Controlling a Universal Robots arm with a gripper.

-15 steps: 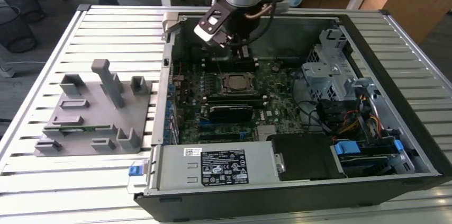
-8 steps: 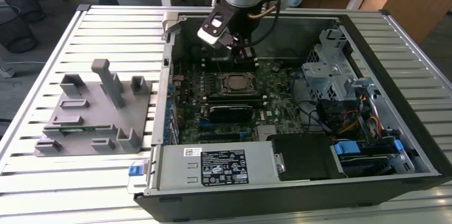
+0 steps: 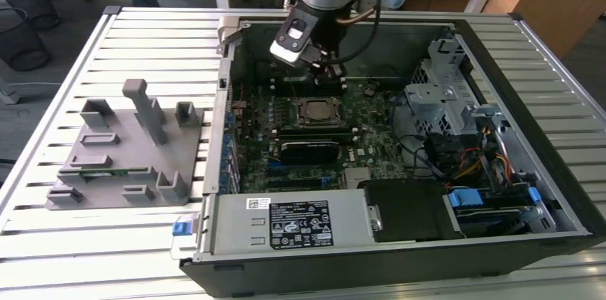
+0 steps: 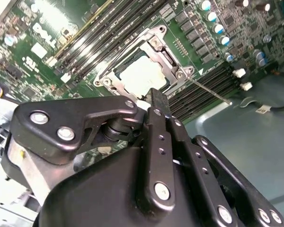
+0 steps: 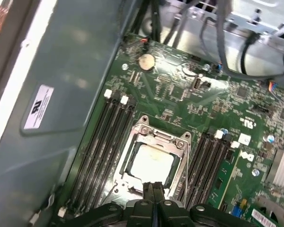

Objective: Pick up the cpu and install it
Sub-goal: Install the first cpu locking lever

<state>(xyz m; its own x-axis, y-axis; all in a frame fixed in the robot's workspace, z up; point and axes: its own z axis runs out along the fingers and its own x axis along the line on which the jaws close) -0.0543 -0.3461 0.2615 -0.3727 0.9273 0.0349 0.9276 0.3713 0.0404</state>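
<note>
Counter (image 3: 152, 45) of slatted metal is seen to carry an open computer case (image 3: 379, 275) and, towards the exterior view's left, a grey fixture (image 3: 123, 158) standing well apart from the work.

Within the case a green motherboard (image 5: 180, 94) is laid flat. Near its middle a metal socket frame (image 5: 163, 135) is mounted between banks of black memory slots (image 5: 104, 142).

The cpu (image 5: 151, 163) is found lying flat inside that frame, silvery top uppermost and pale edge just visible. In both wrist views it appears level and seated in the socket. Whether the frame is latched over it cannot be told.

The gripper (image 5: 154, 185) is held above the near edge of the socket, over the rim of the cpu. Its fingers (image 4: 156, 101) are pressed together with nothing between them. Contact with the chip is not made; by appearance they are a few centimetres above it.

Handling is assessed as follows. The cpu is judged light, thin and stiff, with a smooth metal top likely to slip under a careless grip. Its underside contacts are taken to be fragile, so no force should be put on either face. Hold is best taken on two opposite pale edges, with the chip kept level. Once it is seated in the frame, those edges are judged hard to reach.
</note>
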